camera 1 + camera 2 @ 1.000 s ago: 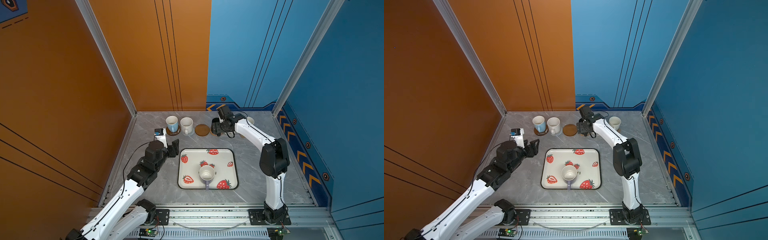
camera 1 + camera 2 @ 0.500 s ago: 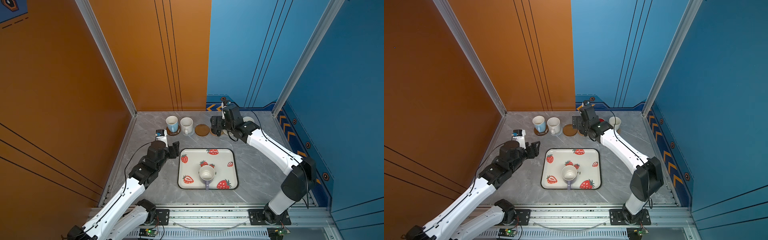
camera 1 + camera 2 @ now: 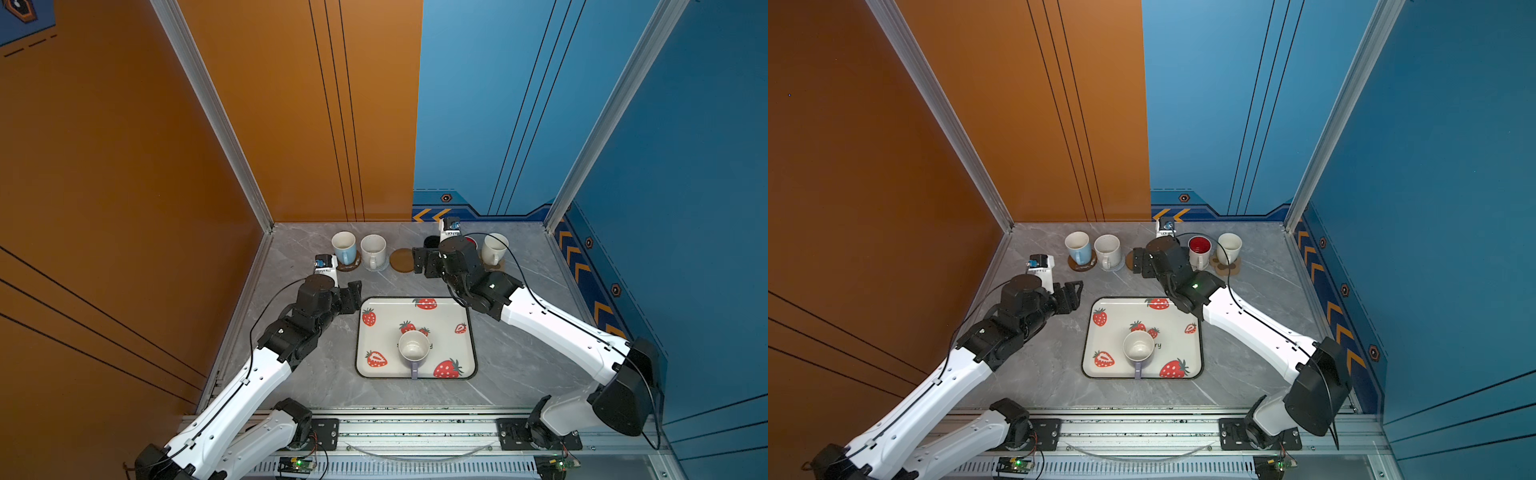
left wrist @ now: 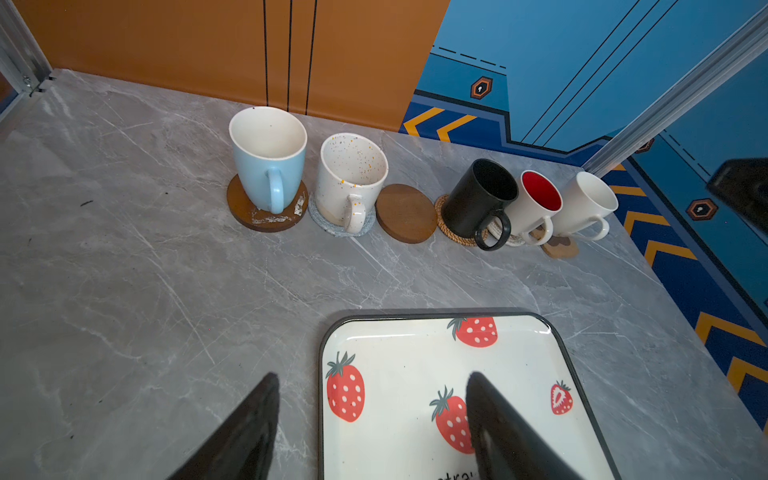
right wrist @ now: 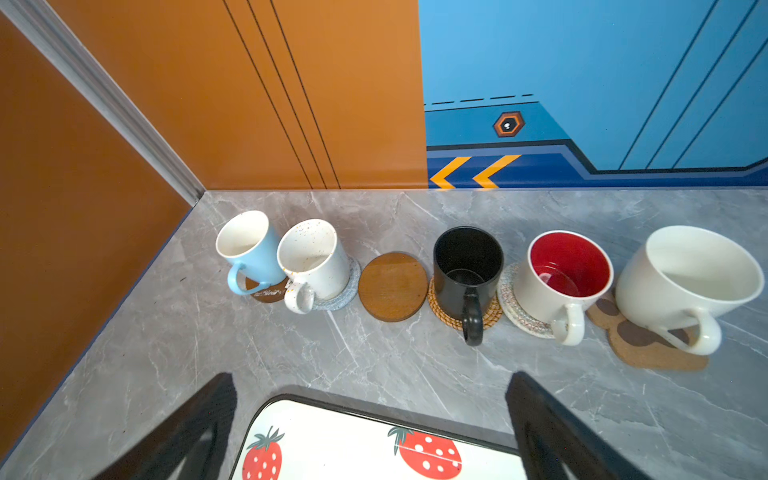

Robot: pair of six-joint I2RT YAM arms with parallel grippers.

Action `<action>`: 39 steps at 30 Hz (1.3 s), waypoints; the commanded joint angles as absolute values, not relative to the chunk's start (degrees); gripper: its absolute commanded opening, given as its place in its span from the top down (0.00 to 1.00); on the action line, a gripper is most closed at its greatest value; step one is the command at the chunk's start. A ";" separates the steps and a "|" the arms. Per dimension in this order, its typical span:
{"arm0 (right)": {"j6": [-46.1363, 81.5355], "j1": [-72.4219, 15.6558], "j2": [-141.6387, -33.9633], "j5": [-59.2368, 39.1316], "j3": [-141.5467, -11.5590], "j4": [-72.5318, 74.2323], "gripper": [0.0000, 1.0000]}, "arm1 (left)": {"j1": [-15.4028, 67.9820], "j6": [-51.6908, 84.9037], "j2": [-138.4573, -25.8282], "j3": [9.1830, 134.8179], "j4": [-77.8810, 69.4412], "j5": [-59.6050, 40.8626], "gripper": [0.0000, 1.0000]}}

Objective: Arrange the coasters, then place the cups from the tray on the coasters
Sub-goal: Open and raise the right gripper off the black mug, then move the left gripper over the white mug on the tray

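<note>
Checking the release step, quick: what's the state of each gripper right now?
left gripper: open, holding nothing.
right gripper: open, holding nothing.

In a top view I cannot pick out the black mug [image 5: 467, 266] behind my right arm [image 3: 1183, 282]. In a top view the red-lined mug [image 3: 471, 240] shows only a sliver of rim past the wrist. The tray [image 4: 540, 374] runs off the frame edge in both wrist views, which clips its lettering to "stra". From above, the lavender mug [image 3: 1138, 347] covers all but "ry".
</note>
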State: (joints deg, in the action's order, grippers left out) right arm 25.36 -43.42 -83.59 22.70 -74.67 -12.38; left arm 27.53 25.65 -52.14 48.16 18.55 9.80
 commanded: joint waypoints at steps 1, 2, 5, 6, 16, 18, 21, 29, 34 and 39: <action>27.33 -43.02 -81.53 24.88 -73.20 -8.92 0.00 | 29.32 26.97 -51.78 52.01 21.97 9.40 0.29; 27.33 -42.98 -81.41 24.83 -73.17 -8.94 0.00 | 30.21 26.98 -51.61 52.56 21.97 9.38 0.29; 27.72 -42.98 -81.15 25.88 -72.75 -9.41 0.00 | 32.76 27.29 -51.63 54.52 22.67 10.46 0.29; 28.30 -42.90 -81.05 26.92 -72.73 -9.91 0.00 | 33.51 27.42 -51.96 55.80 23.68 10.88 0.29; 30.59 -41.94 -78.89 30.57 -70.63 -12.30 0.00 | 42.93 27.45 -56.09 66.74 36.28 14.54 0.29; 30.76 -41.67 -78.42 31.17 -70.04 -12.56 0.00 | 44.60 27.66 -56.34 66.95 37.65 13.25 0.29; 31.36 -41.09 -77.83 31.81 -69.22 -12.89 0.00 | 47.11 28.33 -56.86 67.06 40.49 11.97 0.29; 32.51 -40.58 -78.37 31.47 -68.49 -13.14 0.00 | 53.46 30.71 -59.15 66.27 45.88 9.67 0.30; 32.59 -40.58 -78.97 31.14 -68.47 -13.33 0.00 | 57.02 32.89 -63.20 65.64 48.55 6.87 0.30; 32.68 -38.24 -79.04 30.37 -68.01 -13.56 0.00 | 60.55 34.77 -67.44 65.28 50.77 5.38 0.31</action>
State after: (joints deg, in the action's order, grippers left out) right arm 31.64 -38.87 -79.18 30.15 -69.10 -11.55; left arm 58.85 32.84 -66.30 65.54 47.42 7.60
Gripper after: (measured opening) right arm 0.996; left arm 0.694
